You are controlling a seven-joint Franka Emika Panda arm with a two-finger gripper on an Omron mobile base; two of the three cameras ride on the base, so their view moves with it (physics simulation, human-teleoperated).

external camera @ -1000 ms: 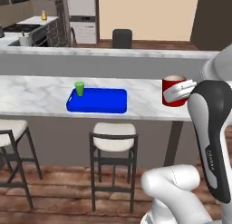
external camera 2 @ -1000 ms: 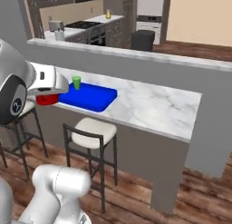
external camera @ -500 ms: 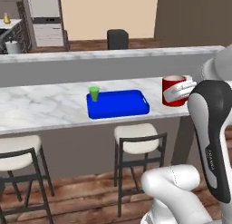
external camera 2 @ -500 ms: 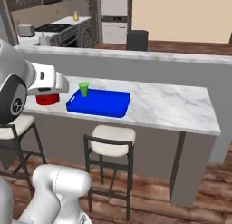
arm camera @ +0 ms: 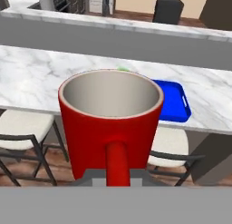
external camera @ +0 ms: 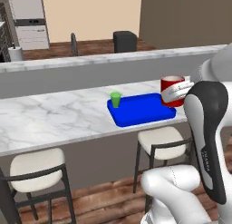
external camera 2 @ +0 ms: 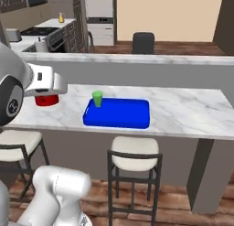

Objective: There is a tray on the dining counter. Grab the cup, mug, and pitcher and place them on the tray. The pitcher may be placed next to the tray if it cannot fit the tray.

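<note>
My gripper (external camera: 178, 92) is shut on the handle of the glossy red mug (external camera: 172, 86), which I hold upright in the air. In the hand view the mug (arm camera: 111, 123) looms close with its pale inside empty. The blue tray (external camera: 142, 110) lies on the white marble dining counter (external camera: 54, 119), just left of and behind the held mug. The green cup (external camera: 116, 99) stands at the tray's far left corner. From the right base view the mug (external camera 2: 47, 100) hangs left of the tray (external camera 2: 118, 114) and cup (external camera 2: 97, 98). The pitcher (external camera 2: 61, 18) is a tiny orange-yellow shape on the far kitchen counter.
White-cushioned stools (external camera: 163, 139) (external camera 2: 135, 154) stand under the counter's near edge. A raised grey ledge (external camera: 90, 64) backs the counter, with a dark chair (external camera 2: 143, 41) beyond it. The counter ends at the right (external camera 2: 224, 115).
The whole scene has slid across both base views, so the base has driven along the counter; the tray now sits closer to the arm. The mug stays held.
</note>
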